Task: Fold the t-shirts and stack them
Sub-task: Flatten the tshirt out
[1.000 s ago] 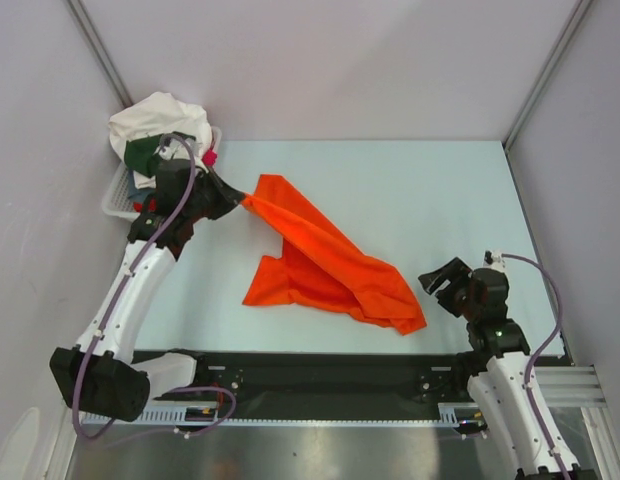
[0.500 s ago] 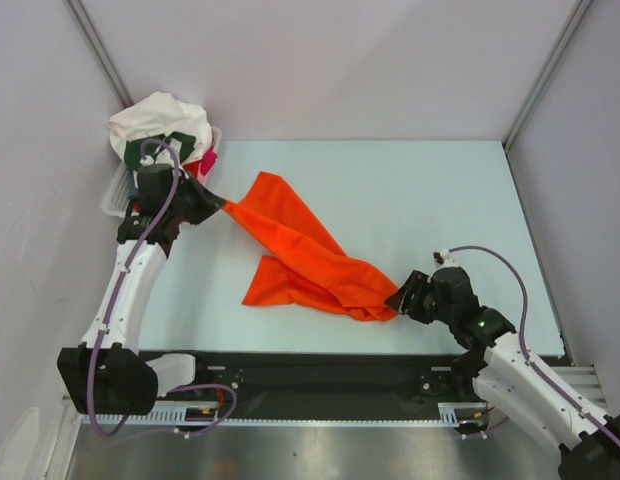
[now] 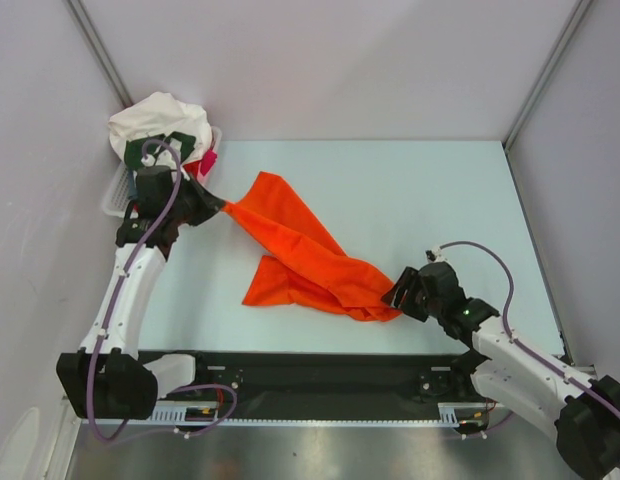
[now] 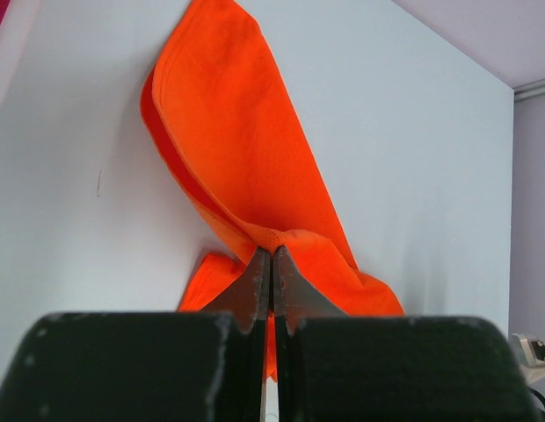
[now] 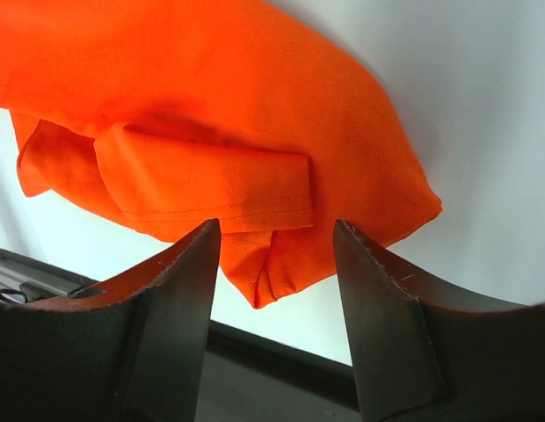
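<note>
A bright orange t-shirt (image 3: 310, 255) lies crumpled and stretched diagonally across the pale table. My left gripper (image 3: 223, 205) is shut on its far-left edge, and in the left wrist view the fabric (image 4: 228, 132) is pinched at the fingertips (image 4: 271, 255). My right gripper (image 3: 395, 297) is open at the shirt's near-right corner. In the right wrist view that corner (image 5: 264, 264) hangs between the spread fingers (image 5: 274, 230), with a hemmed sleeve just above. More t-shirts, white (image 3: 155, 115), dark green (image 3: 140, 152) and pink (image 3: 204, 160), are heaped in the basket.
The white slatted basket (image 3: 115, 195) stands at the table's far-left corner, right behind my left arm. A black rail (image 3: 320, 370) runs along the near edge, just below the shirt's corner. Enclosure walls close the table on the left, back and right.
My right arm has swung left and forward from the right side to the shirt's near-right corner. The left gripper has drawn the shirt's edge slightly left, towards the basket.
</note>
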`<action>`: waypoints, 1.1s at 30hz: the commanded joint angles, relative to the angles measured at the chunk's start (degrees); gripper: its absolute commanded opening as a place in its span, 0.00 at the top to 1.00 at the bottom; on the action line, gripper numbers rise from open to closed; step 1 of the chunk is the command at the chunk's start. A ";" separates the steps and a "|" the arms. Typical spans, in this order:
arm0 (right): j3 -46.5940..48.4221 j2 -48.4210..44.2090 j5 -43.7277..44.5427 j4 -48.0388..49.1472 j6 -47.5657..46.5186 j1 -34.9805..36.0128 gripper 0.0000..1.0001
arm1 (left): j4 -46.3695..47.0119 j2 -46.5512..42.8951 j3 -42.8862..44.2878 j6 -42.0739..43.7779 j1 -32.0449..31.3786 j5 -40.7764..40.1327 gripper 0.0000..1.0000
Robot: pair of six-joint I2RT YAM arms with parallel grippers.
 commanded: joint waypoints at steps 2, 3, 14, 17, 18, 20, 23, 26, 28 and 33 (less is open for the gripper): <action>0.26 0.46 1.37 5.25 2.41 0.13 0.41 | 1.49 -2.25 -0.60 2.28 0.21 1.49 1.00; -0.62 0.28 1.28 6.30 2.85 0.04 0.43 | 1.49 -2.25 -0.60 2.46 0.21 1.75 1.00; -5.81 -0.60 -4.87 11.33 7.16 -3.91 0.45 | 1.23 -2.51 -0.78 3.07 0.21 1.58 1.00; -6.69 -0.86 -5.13 11.06 7.25 -3.91 0.45 | 1.14 -2.69 -1.13 3.25 0.21 1.58 1.00; -7.13 -0.86 -5.40 12.02 7.77 -3.82 0.45 | 1.05 -2.78 -1.21 3.25 0.21 1.49 1.00; -8.09 -0.86 -6.36 13.60 8.57 -4.09 0.48 | 1.05 -2.86 -1.57 2.99 0.21 1.32 1.00; -9.77 -0.95 -8.73 16.77 10.32 -4.52 0.51 | 1.14 -2.78 -2.01 2.90 0.21 0.97 1.00; -9.77 -1.30 -8.74 16.86 10.77 -4.88 0.55 | 1.14 -2.78 -2.09 3.07 0.21 1.05 1.00; -9.86 -1.65 -8.74 16.86 11.03 -5.67 0.61 | 1.14 -2.78 -1.92 3.07 0.21 0.88 1.00; -9.94 -3.14 -8.65 18.69 11.30 -7.42 0.71 | 1.05 -3.04 -2.01 3.34 0.21 0.35 1.00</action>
